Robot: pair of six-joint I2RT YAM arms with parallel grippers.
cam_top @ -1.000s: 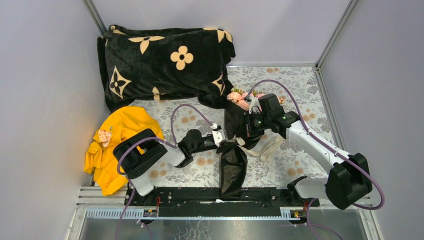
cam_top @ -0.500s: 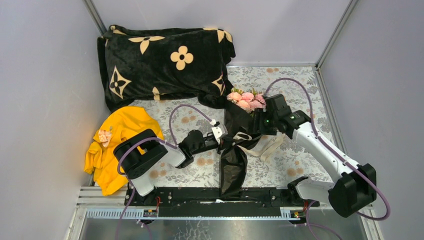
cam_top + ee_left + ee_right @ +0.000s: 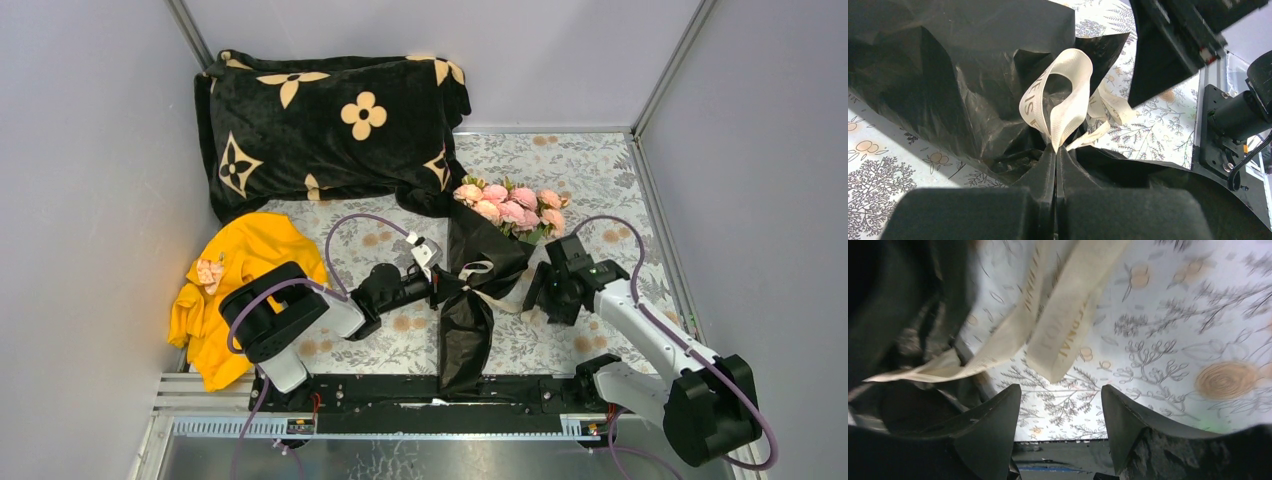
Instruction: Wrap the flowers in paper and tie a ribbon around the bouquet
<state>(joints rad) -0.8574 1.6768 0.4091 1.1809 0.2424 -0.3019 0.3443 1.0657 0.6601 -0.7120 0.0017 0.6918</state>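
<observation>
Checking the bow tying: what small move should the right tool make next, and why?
Probably lower the open right tool and close on the loose ribbon tail ahead of it. The left tool is shut on the ribbon loop at the bouquet waist, so the tail is the free end to pull.

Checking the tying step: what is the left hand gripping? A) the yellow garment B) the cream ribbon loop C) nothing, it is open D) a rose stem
B: in the left wrist view the left hand is shut on the base of the ribbon loop, in front of the black paper.
</observation>
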